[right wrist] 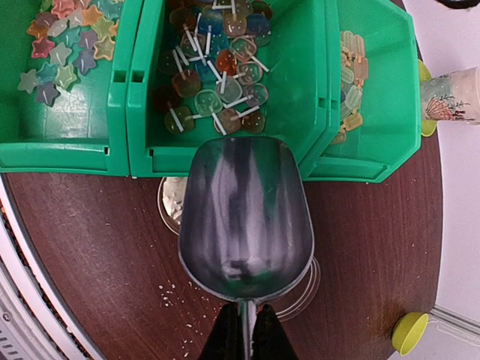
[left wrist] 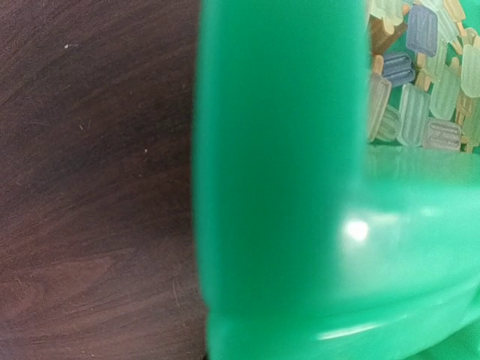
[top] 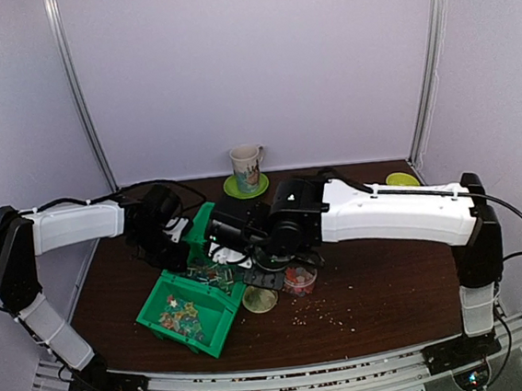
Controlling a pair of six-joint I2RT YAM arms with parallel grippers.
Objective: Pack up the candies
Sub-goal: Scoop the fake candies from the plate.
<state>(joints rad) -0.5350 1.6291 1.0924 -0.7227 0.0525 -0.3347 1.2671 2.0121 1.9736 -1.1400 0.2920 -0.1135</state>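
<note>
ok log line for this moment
right fingers: shut on scoop | scoop: empty, near lollipop bin | left fingers: shut on popsicle bin

Seeing left arm [top: 70, 225] and right arm [top: 392, 212] bunched over green bins [top: 216, 327] of candies [top: 182, 314]. Also spotting a mug [top: 247, 164] on a coaster [top: 233, 192] behind them.

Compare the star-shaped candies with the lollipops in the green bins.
Shape: the star candies are flat stars; the lollipops are round discs.
Sticks: the lollipops carry white sticks; the star candies have none.
Spread: the star candies lie thinly in an end bin; the lollipops are heaped, overlapping, in the middle bin.
Shared: both come in mixed translucent colours and sit in green bins.
</note>
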